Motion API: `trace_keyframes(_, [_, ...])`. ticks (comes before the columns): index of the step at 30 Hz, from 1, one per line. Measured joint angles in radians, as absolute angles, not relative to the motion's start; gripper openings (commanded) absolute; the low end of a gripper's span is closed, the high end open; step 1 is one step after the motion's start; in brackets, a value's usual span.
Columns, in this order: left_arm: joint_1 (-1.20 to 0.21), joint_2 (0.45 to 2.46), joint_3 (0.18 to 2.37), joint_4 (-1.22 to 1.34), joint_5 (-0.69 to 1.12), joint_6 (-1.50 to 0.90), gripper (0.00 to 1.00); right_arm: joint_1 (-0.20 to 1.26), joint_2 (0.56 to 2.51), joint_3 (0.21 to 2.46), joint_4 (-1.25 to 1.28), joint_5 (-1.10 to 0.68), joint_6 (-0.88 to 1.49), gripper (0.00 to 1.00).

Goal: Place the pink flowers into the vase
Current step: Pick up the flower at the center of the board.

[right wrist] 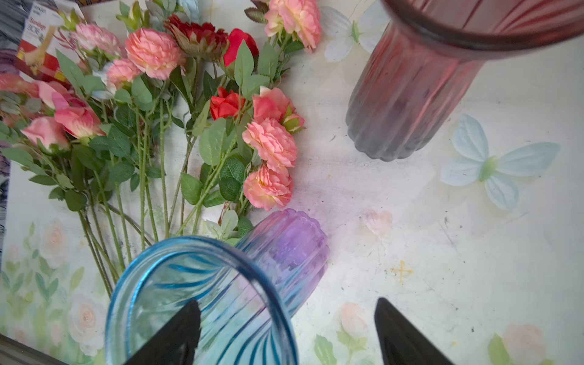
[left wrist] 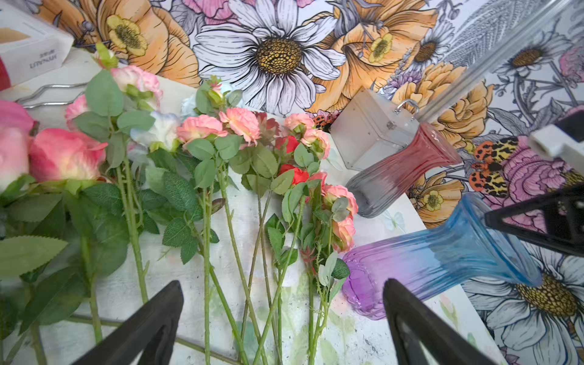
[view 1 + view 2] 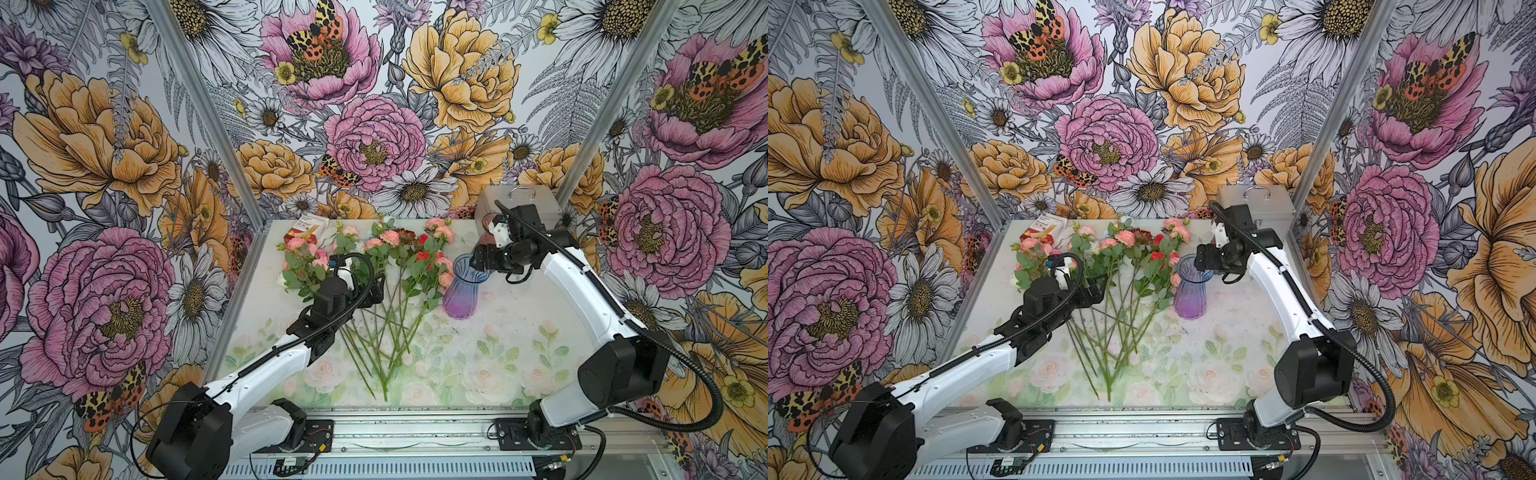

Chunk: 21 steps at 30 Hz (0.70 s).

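Observation:
The pink flowers lie flat at the back of the table, their green stems fanned toward the front. A ribbed vase, blue at the mouth and purple at the base, stands upright just right of them. My left gripper hovers open over the stems, holding nothing. My right gripper is open at the vase's rim, one finger inside the mouth and one outside.
A red-to-grey vase stands behind the right wrist, in front of a metal box. Red blooms and a dark maroon one lie among the pink flowers. A red and white carton sits at the back left.

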State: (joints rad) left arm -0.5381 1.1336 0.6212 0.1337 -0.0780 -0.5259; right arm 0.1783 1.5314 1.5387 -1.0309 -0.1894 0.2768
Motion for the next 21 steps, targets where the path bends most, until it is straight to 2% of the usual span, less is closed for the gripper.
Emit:
trace_keyframes(3, [-0.541,1.132,0.649,0.08,-0.071,-0.526,0.99,0.18,1.489,1.562,-1.033,-0.172,0.278,0.99])
trace_keyframes(15, [-0.528,1.047,0.77,-0.111,-0.056,-0.506,0.99,0.2,1.452,1.701,-1.051,-0.118,0.275,0.99])
trace_keyframes(21, [-0.398,1.008,0.801,-0.218,0.018,-0.553,0.99,0.361,1.48,1.952,-1.045,-0.089,0.276,0.99])
